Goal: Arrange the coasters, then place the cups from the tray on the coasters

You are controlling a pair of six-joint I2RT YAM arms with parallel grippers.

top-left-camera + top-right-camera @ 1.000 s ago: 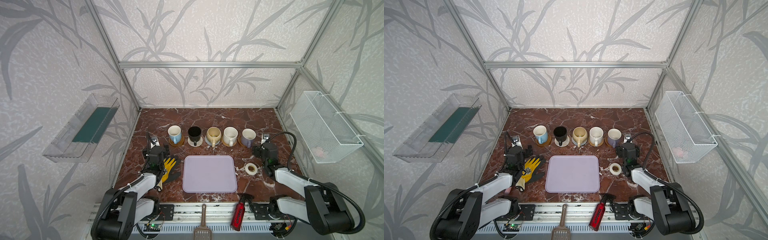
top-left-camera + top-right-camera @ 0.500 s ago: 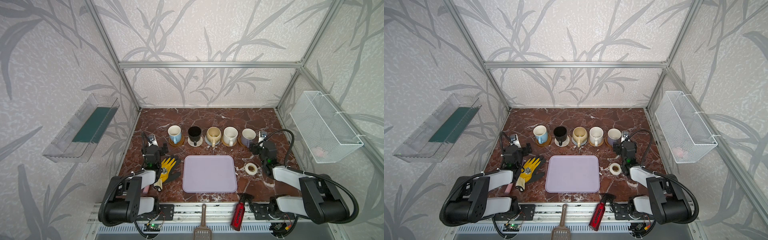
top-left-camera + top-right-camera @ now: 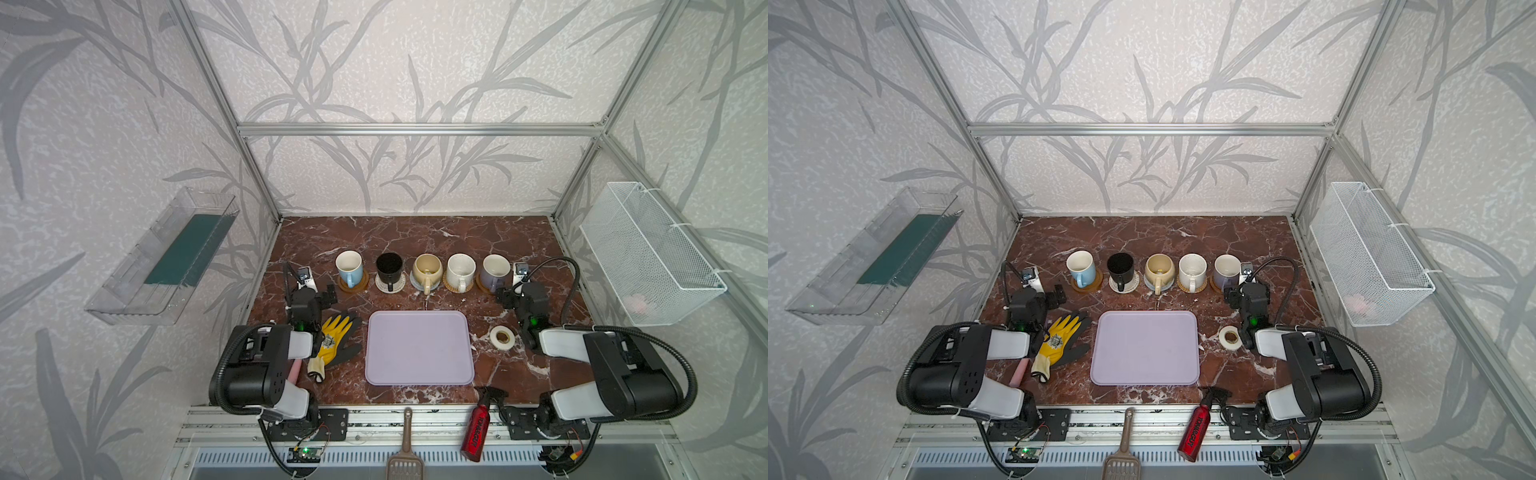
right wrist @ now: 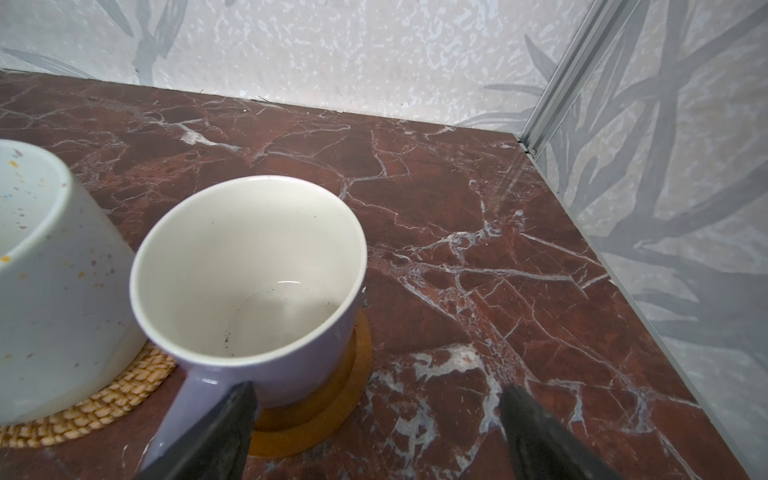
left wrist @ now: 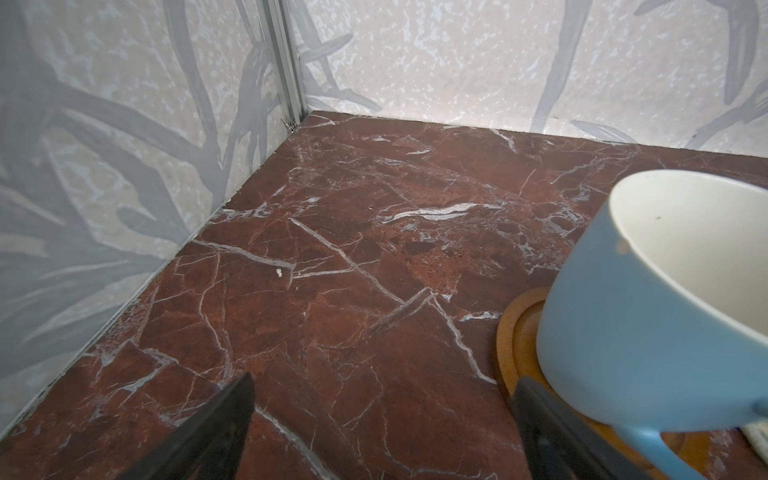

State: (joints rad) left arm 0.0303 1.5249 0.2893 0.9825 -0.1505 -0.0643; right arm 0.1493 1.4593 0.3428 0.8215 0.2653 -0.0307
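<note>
The left arm (image 3: 266,365) and right arm (image 3: 623,374) were folded low. The left gripper (image 5: 380,432) stood open beside the light blue mug (image 5: 648,316) on its amber-brown round coaster (image 5: 519,332). The right gripper (image 4: 374,432) stood open by the lavender-grey mug (image 4: 249,270). The flat lavender plastic tray (image 3: 419,361) lay between the arms.

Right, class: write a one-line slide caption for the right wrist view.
Open right hand by the lavender mug on its amber coaster; speckled white mug on a rattan coaster alongside.
</note>
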